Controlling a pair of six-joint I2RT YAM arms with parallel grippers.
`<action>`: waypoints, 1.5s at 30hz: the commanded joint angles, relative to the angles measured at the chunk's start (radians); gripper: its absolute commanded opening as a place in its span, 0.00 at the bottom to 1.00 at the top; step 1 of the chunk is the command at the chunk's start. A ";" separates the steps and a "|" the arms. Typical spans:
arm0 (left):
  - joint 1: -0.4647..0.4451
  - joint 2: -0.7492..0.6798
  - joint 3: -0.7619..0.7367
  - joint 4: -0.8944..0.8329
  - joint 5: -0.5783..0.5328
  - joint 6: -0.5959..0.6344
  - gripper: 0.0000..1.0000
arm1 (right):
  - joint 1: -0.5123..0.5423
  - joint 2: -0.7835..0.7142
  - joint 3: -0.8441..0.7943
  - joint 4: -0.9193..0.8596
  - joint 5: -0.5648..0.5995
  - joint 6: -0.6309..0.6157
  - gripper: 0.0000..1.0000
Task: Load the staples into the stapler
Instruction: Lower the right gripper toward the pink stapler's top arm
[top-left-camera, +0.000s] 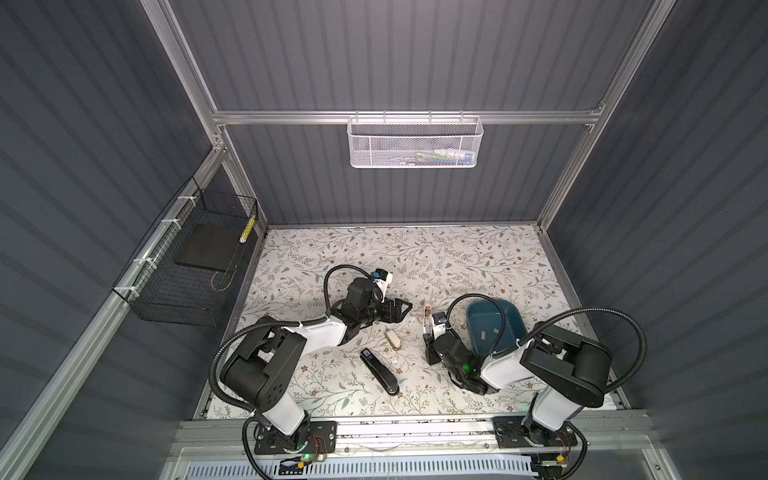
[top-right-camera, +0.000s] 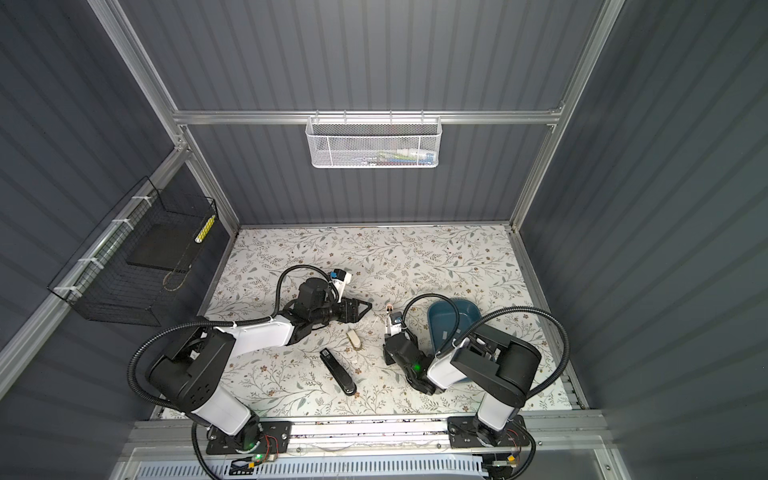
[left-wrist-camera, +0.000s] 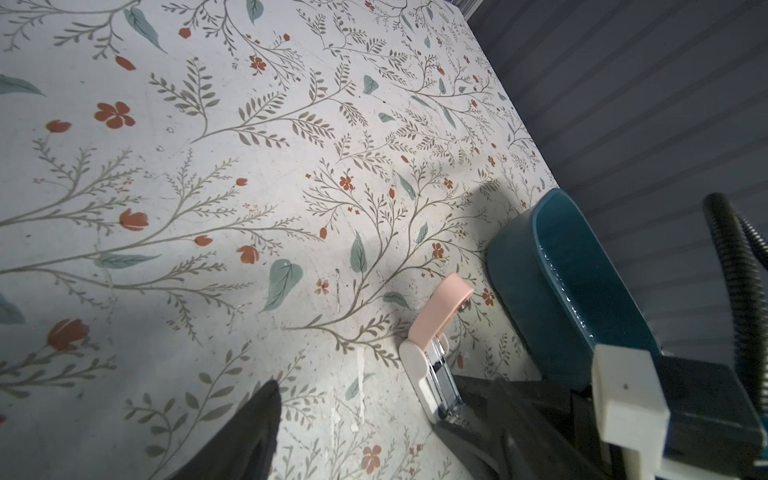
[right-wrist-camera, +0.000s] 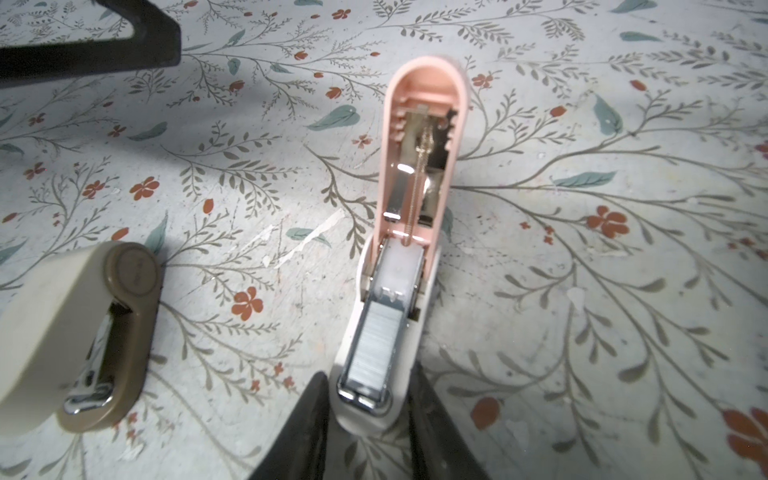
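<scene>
On floral tabletop (right-wrist-camera: 582, 291), lower centre: silvery-grey staple strip (right-wrist-camera: 370, 345) seated in open pink-and-white plastic stapler (right-wrist-camera: 401, 266), near end between right gripper (right-wrist-camera: 368, 370) fingers (right-wrist-camera: 307, 415) hugging base, grip unclear; left gripper (top-left-camera: 405, 311) spread wide, empty.

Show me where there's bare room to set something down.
Free: the far strip of table by the back wall, and near patch between black stapler and right arm. Crowded: middle and right, with left gripper, right gripper, pink stapler, beige stapler, tray.

We see a black stapler (top-left-camera: 379, 371) and a beige stapler (top-left-camera: 394, 338) near each other on the floral table (top-left-camera: 457, 257), with a teal tub (top-left-camera: 517, 322) well apart.
</scene>
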 joint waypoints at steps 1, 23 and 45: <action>-0.008 0.017 0.022 0.020 -0.007 -0.023 0.79 | 0.027 0.025 -0.019 -0.077 -0.029 -0.024 0.30; -0.004 0.167 0.154 -0.089 -0.177 -0.036 0.64 | 0.111 0.056 -0.048 0.091 -0.092 -0.099 0.18; -0.006 -0.025 0.107 -0.173 -0.215 0.015 0.67 | 0.109 -0.259 -0.065 -0.203 0.083 0.011 0.74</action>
